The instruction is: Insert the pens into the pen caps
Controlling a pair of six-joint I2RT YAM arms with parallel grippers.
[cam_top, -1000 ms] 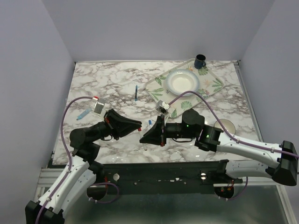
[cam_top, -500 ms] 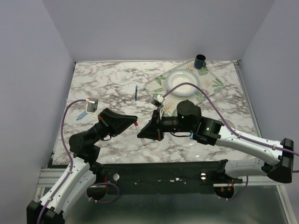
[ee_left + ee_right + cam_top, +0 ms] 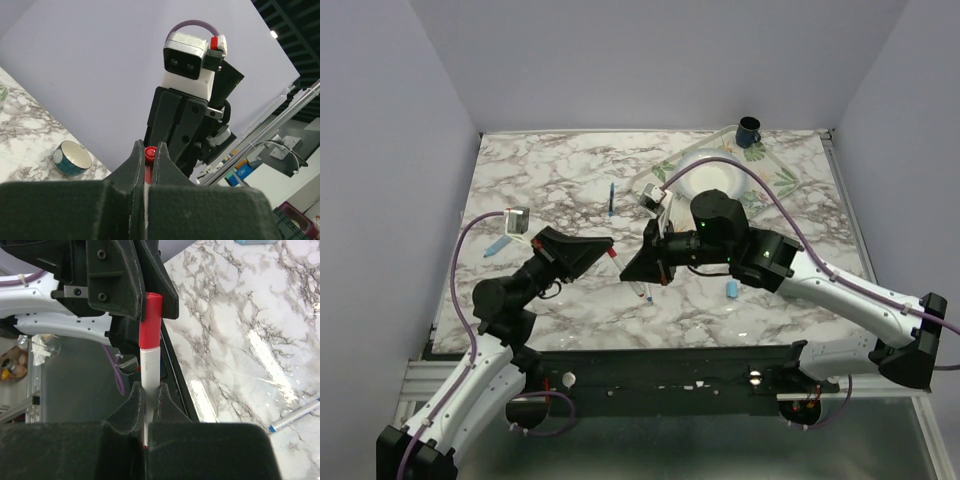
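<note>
My right gripper (image 3: pixel 149 390) is shut on a white pen (image 3: pixel 149 362) whose far end wears a red cap (image 3: pixel 151 320). My left gripper (image 3: pixel 149 150) is shut on that red cap (image 3: pixel 149 152). In the top view the two grippers, left (image 3: pixel 607 248) and right (image 3: pixel 625 274), meet tip to tip above the table's near middle. A white pen with a blue end (image 3: pixel 643 292) lies on the table under them and also shows in the right wrist view (image 3: pixel 295 418). A slim blue pen (image 3: pixel 611 198) lies farther back. A thick light blue pen (image 3: pixel 498 245) lies at the left. A light blue cap (image 3: pixel 731 290) lies at the right.
A leaf-patterned tray (image 3: pixel 775 180) at the back right holds a white plate (image 3: pixel 712 178). A dark blue mug (image 3: pixel 748 130) stands at its far corner. A small blue-and-white bowl (image 3: pixel 72 157) sits on the marble table (image 3: pixel 550 170). The table's near edge is close below the grippers.
Both grippers rose and shifted slightly away from the near edge, staying tip to tip. The right arm moved back and uncovered the light blue cap.
</note>
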